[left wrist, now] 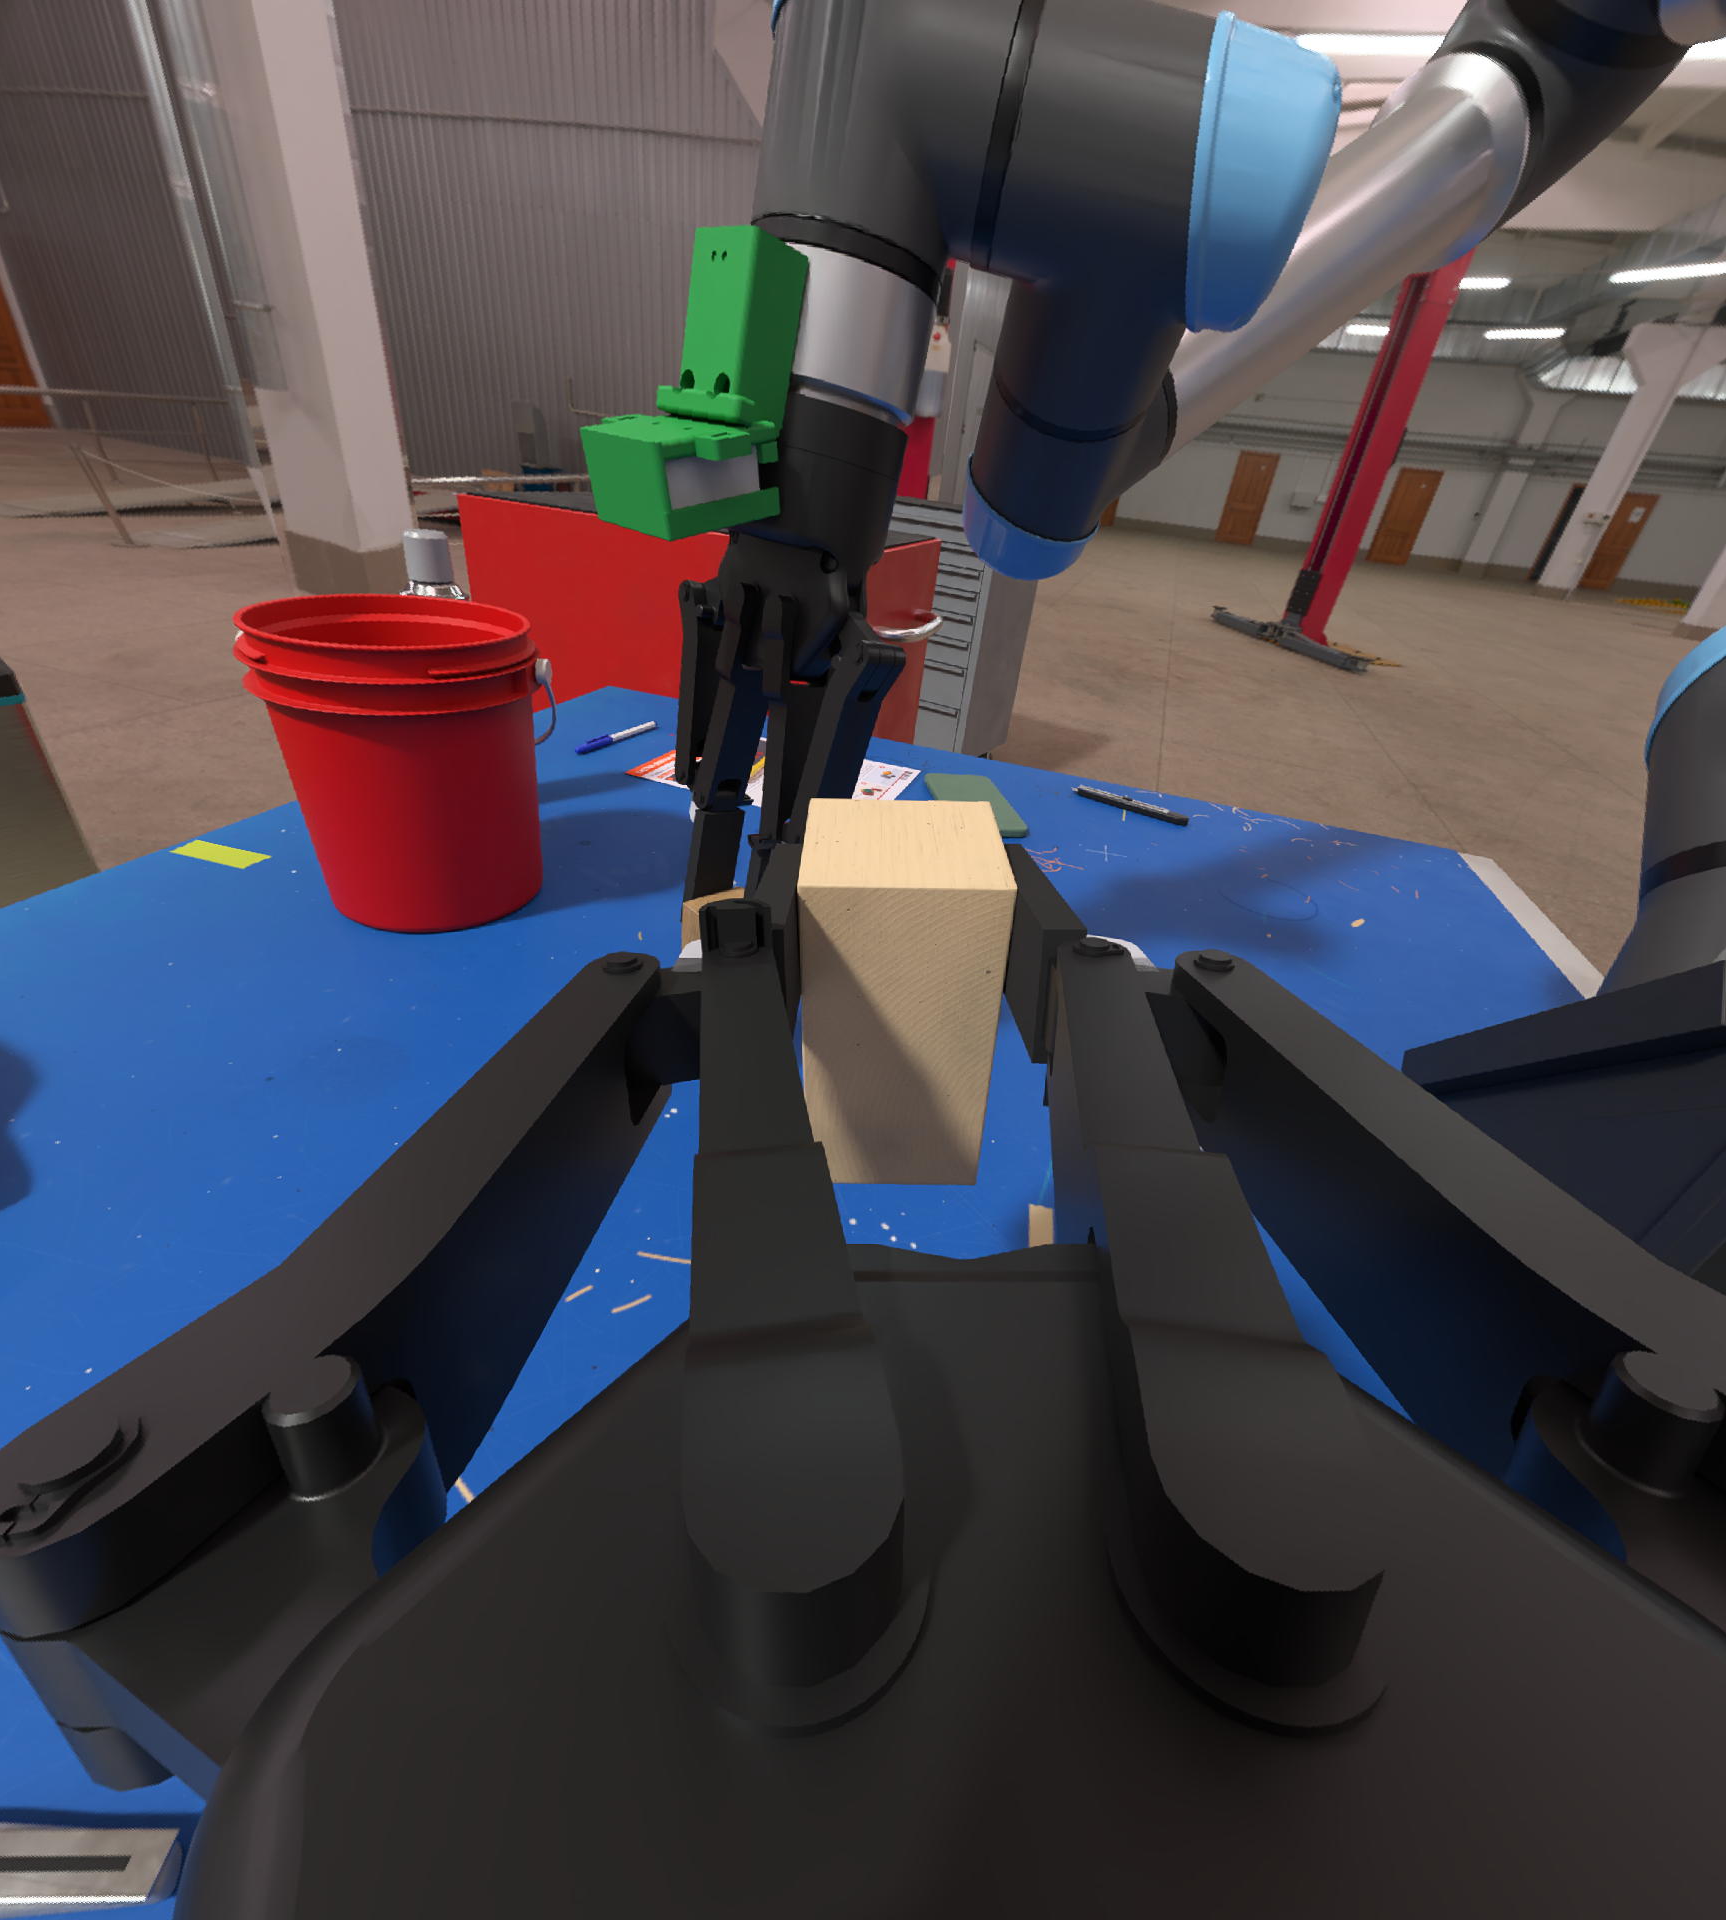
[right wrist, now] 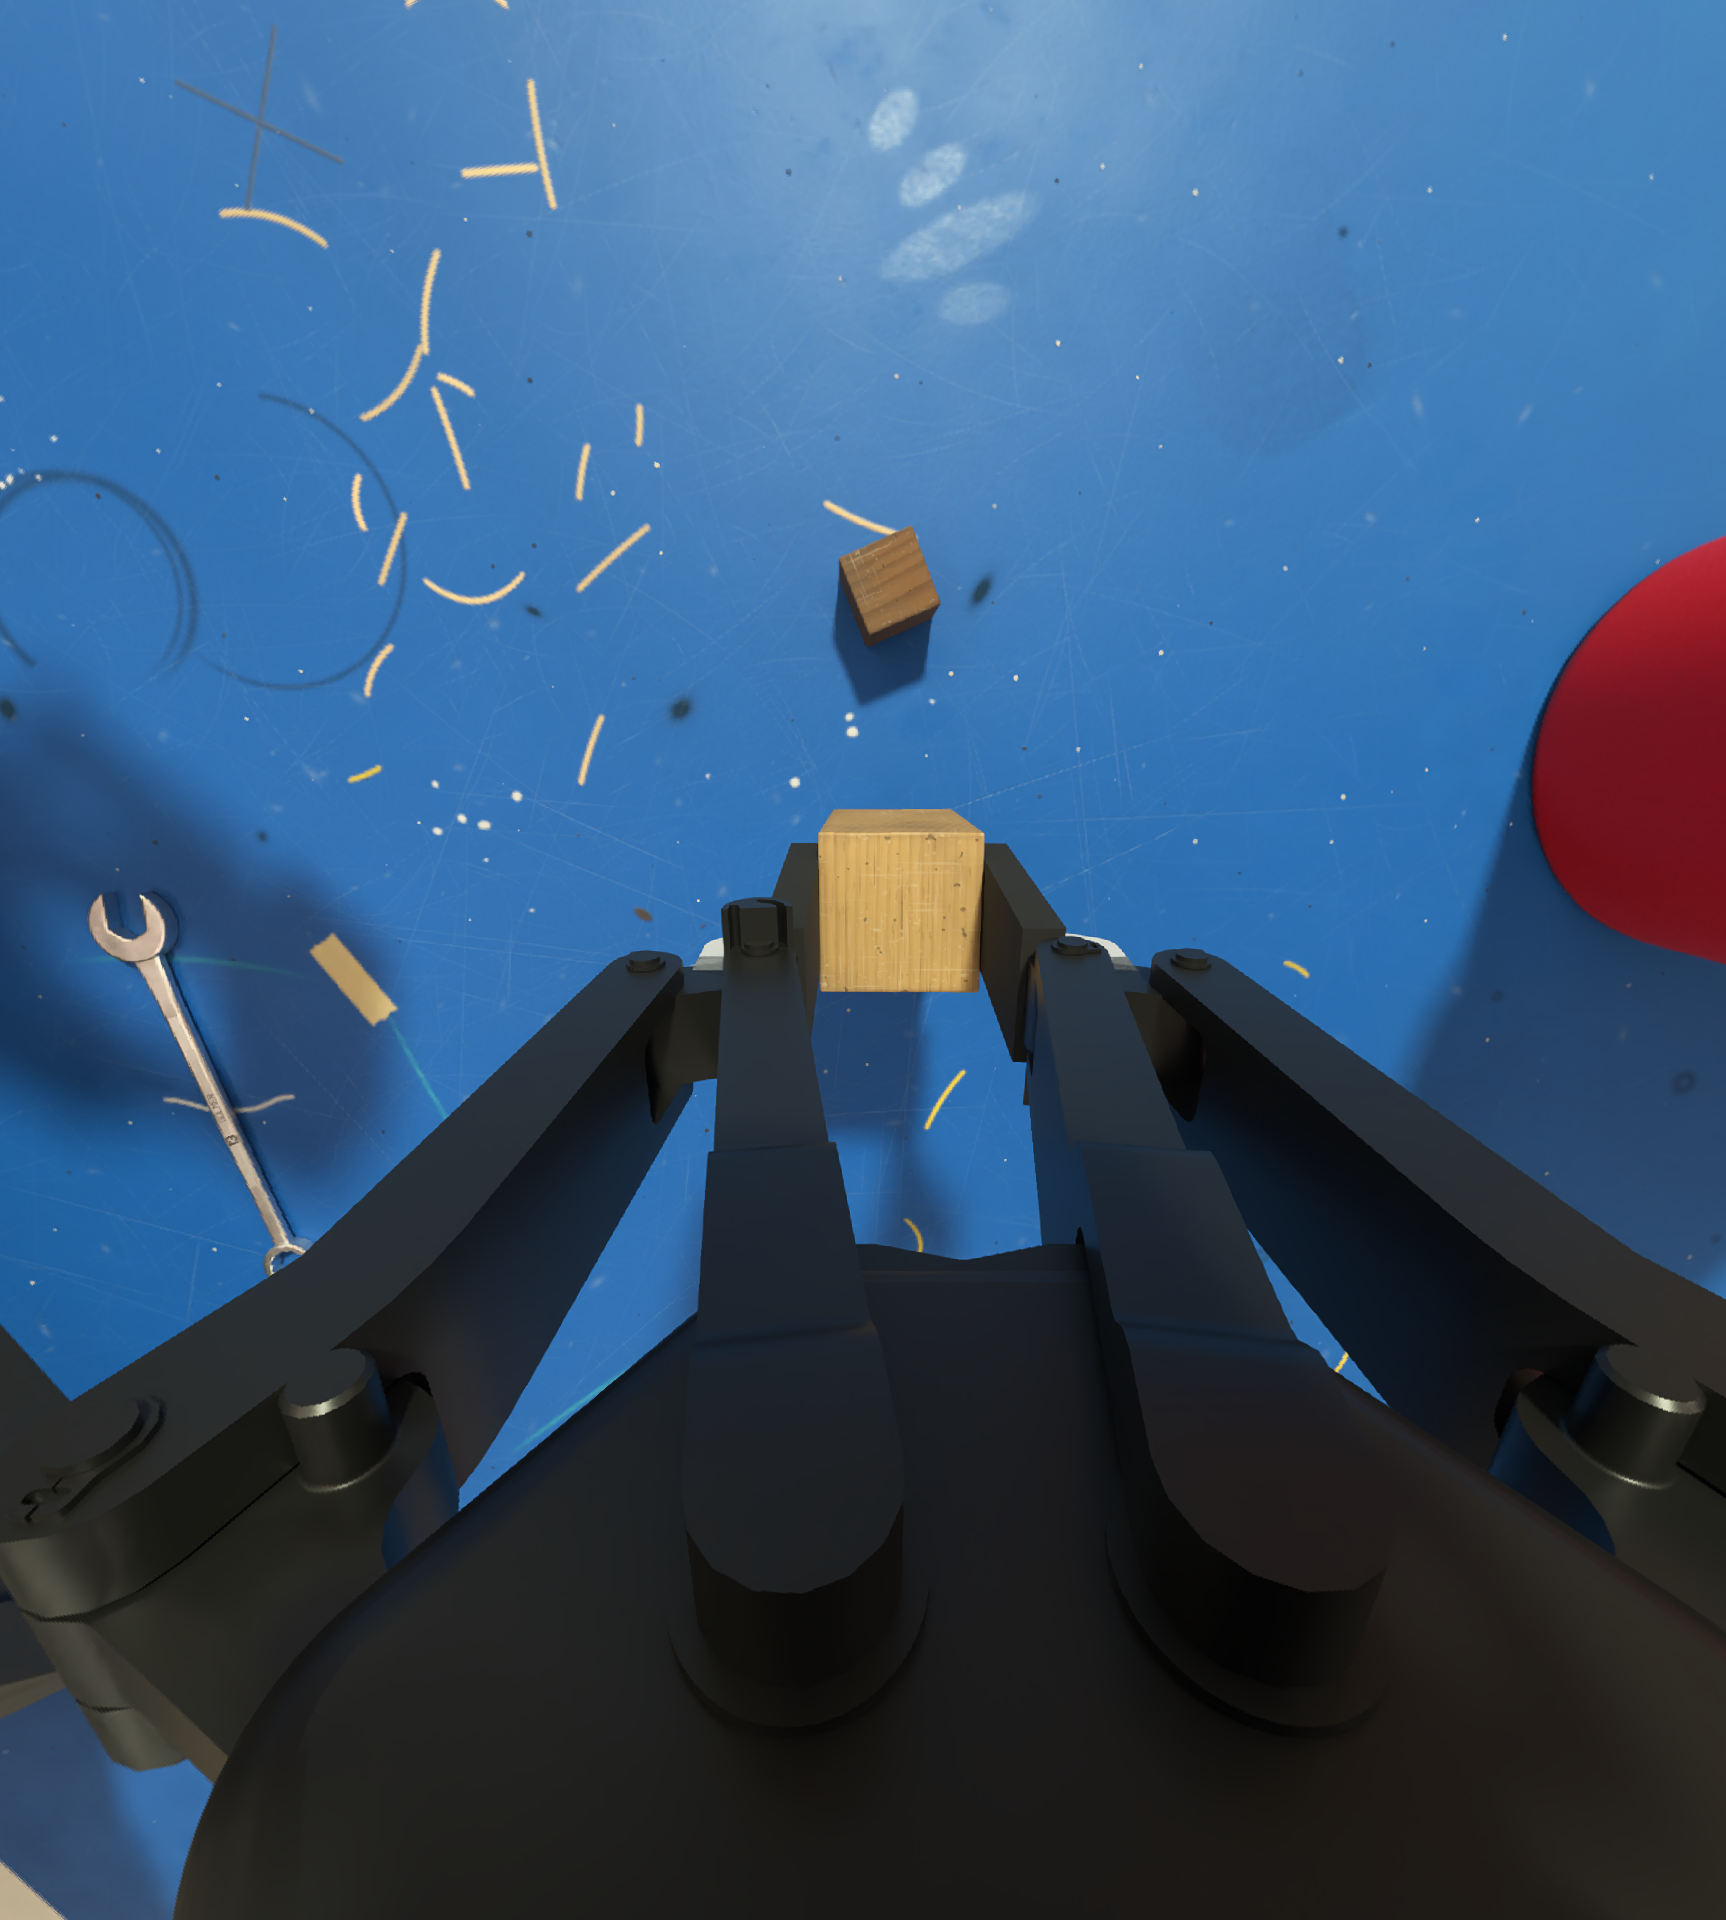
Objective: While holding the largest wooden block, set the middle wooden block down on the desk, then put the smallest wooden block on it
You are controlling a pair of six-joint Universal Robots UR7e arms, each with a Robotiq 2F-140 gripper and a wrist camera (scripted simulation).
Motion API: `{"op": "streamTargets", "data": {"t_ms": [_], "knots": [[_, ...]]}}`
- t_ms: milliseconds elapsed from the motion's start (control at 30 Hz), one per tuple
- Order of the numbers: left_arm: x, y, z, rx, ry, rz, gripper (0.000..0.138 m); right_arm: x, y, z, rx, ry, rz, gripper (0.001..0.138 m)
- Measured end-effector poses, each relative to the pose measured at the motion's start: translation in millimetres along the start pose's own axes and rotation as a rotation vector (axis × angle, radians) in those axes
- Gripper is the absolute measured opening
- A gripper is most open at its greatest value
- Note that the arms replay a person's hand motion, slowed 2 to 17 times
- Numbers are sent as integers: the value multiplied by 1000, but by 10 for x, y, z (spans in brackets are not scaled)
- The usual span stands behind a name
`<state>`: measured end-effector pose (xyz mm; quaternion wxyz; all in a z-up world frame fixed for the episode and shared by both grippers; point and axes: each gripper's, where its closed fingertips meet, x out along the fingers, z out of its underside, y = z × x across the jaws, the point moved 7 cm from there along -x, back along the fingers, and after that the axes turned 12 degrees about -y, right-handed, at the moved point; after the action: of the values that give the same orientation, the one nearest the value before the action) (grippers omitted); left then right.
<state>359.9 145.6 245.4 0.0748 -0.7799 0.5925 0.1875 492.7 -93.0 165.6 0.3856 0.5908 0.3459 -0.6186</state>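
Note:
My left gripper [left wrist: 903, 925] is shut on the largest wooden block [left wrist: 898, 987], pale and tall, held above the blue desk [left wrist: 163, 1091]. My right gripper [right wrist: 898, 904] is shut on the middle wooden block [right wrist: 898, 902], a tan cube, held above the desk [right wrist: 1254, 520]. The smallest wooden block [right wrist: 888, 584], a dark brown cube, lies on the desk beyond it. In the left wrist view the right gripper [left wrist: 734, 883] hangs pointing down just behind the large block, with a corner of the middle block [left wrist: 703, 906] showing at its tips.
A red bucket [left wrist: 402, 758] stands at the left of the desk and shows at the right edge [right wrist: 1690, 748] of the right wrist view. A wrench [right wrist: 184, 1049] lies at the left. Pens [left wrist: 1129, 805], papers [left wrist: 880, 779] and a green phone [left wrist: 978, 795] lie at the far edge.

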Motion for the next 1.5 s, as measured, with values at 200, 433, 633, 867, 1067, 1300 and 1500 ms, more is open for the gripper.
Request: {"op": "streamTargets", "data": {"t_ms": [200, 433, 633, 867, 1067, 1300, 1500], "knots": [[4, 12, -12, 8, 4, 3, 46, 12, 31, 66, 48, -10, -4, 39], [9, 25, -21, 15, 7, 4, 46, 13, 24, 73, 45, -9, -1, 39], [14, 30, -21, 18, 8, 4, 46, 36, 20, 50, 31, -11, -6, 39], [21, 30, -19, 21, 8, 0, 46, 102, 38, 21, 21, -17, -12, 39], [31, 23, -13, 22, 6, 1, 46, 170, 65, 15, 21, -24, -18, 39], [58, 18, -1, 22, 1, 5, 46, 224, 87, 10, 22, -15, -30, 39], [79, 17, 9, 22, -3, 8, 46, 257, 97, 8, 21, -15, -33, 39]]}}
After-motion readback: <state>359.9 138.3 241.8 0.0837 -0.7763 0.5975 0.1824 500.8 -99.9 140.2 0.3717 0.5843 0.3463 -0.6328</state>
